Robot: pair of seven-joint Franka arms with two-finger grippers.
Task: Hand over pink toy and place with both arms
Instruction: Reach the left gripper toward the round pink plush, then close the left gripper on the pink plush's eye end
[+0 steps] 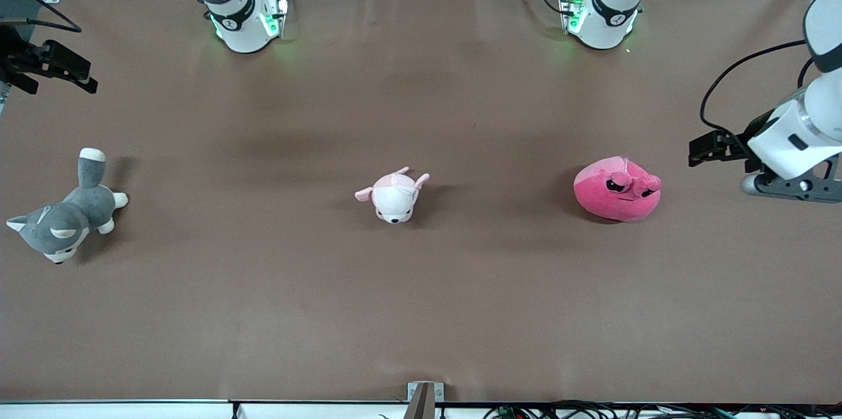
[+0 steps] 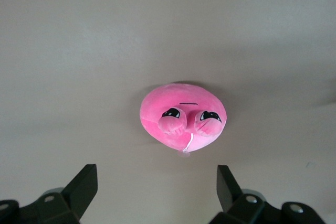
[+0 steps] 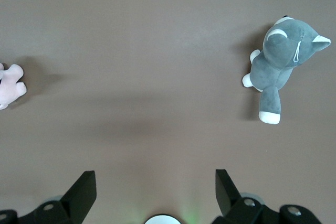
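The pink toy, a round hot-pink plush with droopy black eyes, lies on the brown table toward the left arm's end. In the left wrist view it sits ahead of my left gripper, which is wide open, empty and held high above the table beside the toy. In the front view the left gripper shows at the edge. My right gripper is wide open and empty, high over the right arm's end of the table. It shows only partly at the front view's edge.
A small pale pink-and-white puppy plush lies mid-table. A grey-and-white husky plush lies toward the right arm's end and also shows in the right wrist view. The arm bases stand along the table's edge farthest from the front camera.
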